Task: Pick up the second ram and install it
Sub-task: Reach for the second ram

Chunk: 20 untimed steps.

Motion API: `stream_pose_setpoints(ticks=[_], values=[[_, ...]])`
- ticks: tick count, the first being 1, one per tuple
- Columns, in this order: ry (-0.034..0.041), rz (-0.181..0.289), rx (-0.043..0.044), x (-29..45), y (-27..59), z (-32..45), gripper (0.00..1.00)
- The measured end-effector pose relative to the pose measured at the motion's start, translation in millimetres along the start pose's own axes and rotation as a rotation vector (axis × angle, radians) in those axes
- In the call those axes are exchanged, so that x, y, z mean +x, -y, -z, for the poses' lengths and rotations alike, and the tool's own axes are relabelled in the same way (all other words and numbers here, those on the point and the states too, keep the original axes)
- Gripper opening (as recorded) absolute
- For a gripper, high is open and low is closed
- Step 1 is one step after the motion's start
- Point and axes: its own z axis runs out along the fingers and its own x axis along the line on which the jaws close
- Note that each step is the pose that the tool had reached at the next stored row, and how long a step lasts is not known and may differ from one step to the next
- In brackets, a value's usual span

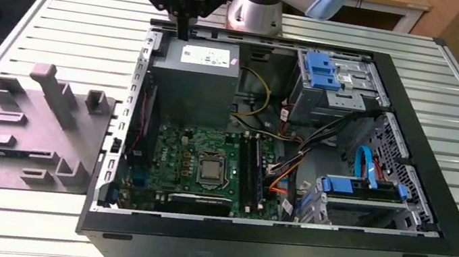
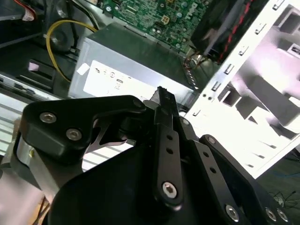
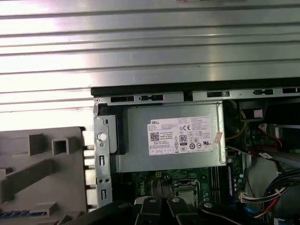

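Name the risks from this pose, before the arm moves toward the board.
1. The gripper hangs just above the power supply, close to the case's rear wall. A straight drop would likely strike metal.
2. Orange cables lie beside the memory slots, and a yellow cable loops next to the power supply. Either might snag on an approach.
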Motion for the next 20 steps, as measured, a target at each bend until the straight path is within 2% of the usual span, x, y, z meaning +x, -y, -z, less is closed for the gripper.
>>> stream_pose_setpoints(ticks=[20], values=[[0.0, 0.0, 0.0, 68.2, 3.8, 0.8, 0.1]])
